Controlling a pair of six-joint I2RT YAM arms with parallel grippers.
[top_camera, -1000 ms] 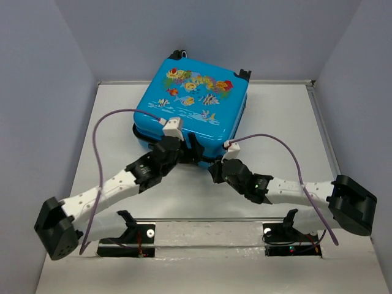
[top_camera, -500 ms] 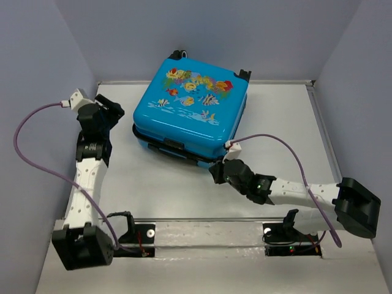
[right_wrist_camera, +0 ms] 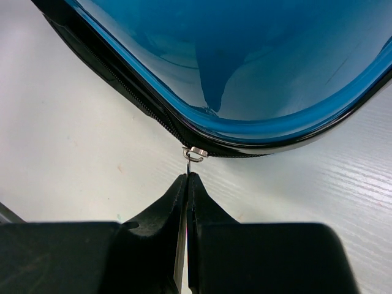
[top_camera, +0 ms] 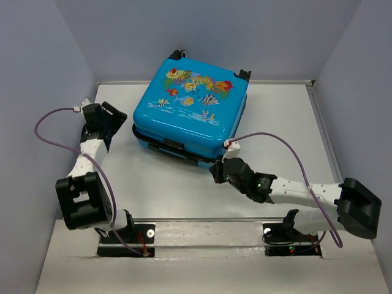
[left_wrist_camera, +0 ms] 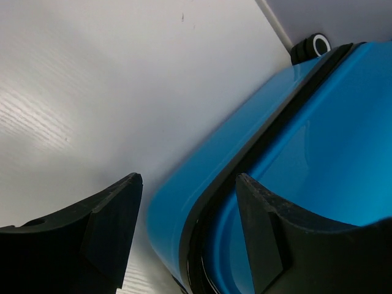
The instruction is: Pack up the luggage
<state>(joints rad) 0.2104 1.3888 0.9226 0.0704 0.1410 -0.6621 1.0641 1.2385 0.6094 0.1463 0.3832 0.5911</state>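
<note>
The luggage [top_camera: 191,113] is a bright blue hard-shell suitcase with a fish print on top. It lies flat with its lid closed at the back middle of the table. My right gripper [top_camera: 215,169] is at its near right corner, shut on the thin metal zipper pull [right_wrist_camera: 195,155] of the black zipper seam [right_wrist_camera: 138,101]. My left gripper [top_camera: 117,116] is open at the suitcase's left side. Its fingers [left_wrist_camera: 113,220] point at the blue shell edge [left_wrist_camera: 184,208] but are still short of it. A black-and-white wheel [left_wrist_camera: 313,46] shows at the far corner.
Grey walls enclose the white table [top_camera: 153,184] on the left, back and right. A raised rim [top_camera: 278,82] runs along the back. A purple cable [top_camera: 55,138] loops from the left arm, another [top_camera: 294,159] from the right arm.
The left arm has swung from the suitcase's near edge out to its left side and folded back. The right gripper has stayed at the near right corner.
</note>
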